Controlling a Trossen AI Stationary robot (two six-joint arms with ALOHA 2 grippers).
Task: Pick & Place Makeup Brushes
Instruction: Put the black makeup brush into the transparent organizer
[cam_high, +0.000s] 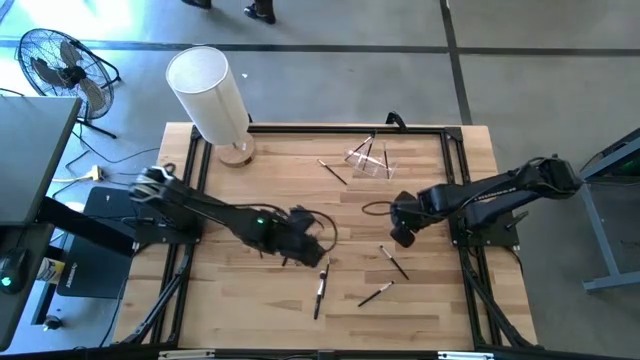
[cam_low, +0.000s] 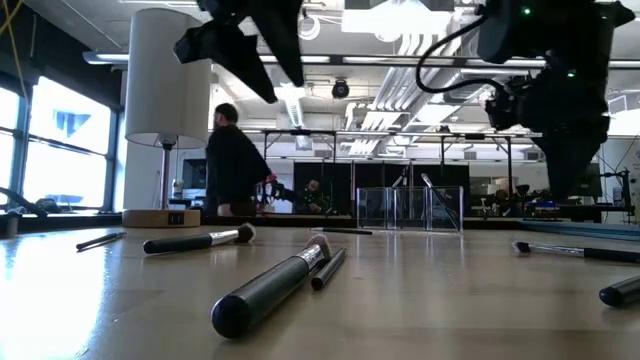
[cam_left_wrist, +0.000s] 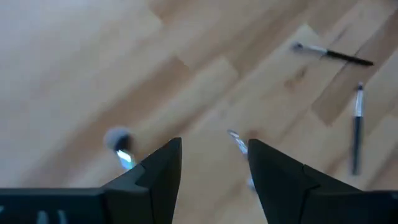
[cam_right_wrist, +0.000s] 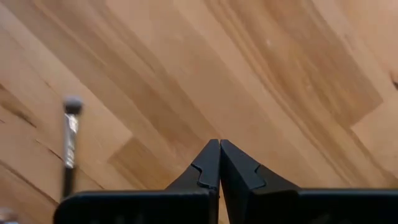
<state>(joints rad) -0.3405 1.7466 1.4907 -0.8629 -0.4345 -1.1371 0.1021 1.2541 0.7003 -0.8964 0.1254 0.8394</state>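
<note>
Several dark-handled makeup brushes lie flat on the wooden table: a pair near the middle front, one and one to their right, and one at the back. A clear holder at the back has brushes standing in it. My left gripper is open and empty above the table, just behind the pair. In the left wrist view a brush tip shows below its fingers. My right gripper is shut and empty, with one brush beside it.
A white-shaded lamp on a wooden base stands at the table's far left corner. A black frame runs around the table's edges. A dark cable loop lies near my right gripper. A person stands in the room beyond.
</note>
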